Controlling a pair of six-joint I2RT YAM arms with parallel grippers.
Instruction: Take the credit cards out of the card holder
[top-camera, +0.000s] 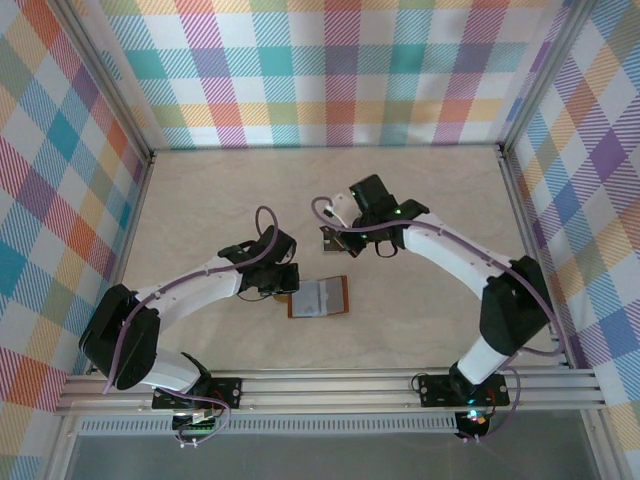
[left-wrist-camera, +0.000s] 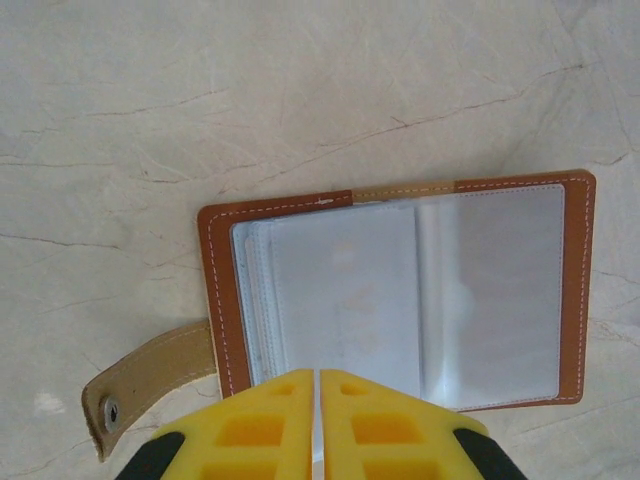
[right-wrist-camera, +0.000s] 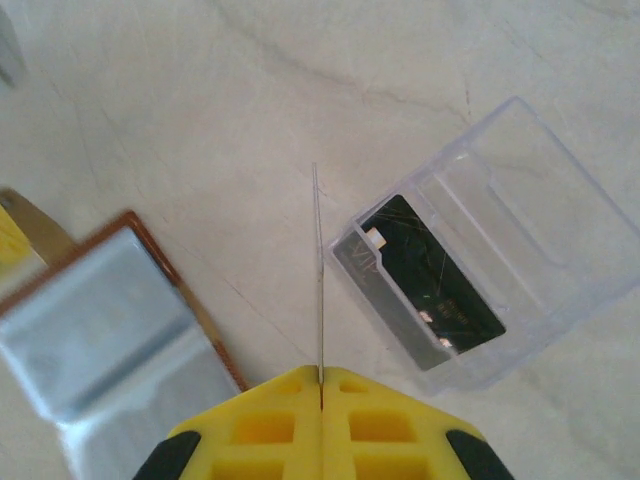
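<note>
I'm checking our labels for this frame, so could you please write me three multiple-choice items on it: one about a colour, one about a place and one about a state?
1. What colour is the card holder's leather cover?
A. black
B. reddish-brown
C. blue

2. Where does the dark card lie?
A. in the clear plastic tray
B. in a pocket of the card holder
C. on top of the card holder

3. How is the right gripper?
A. wide open
B. shut on a thin card seen edge-on
C. shut on nothing

Answers:
1 B: the left wrist view shows a stitched reddish-brown border around the clear pockets.
2 A: the right wrist view shows it inside the tray's clear walls.
3 B: its jaws meet on the card, which sticks out ahead of them as a thin line.
</note>
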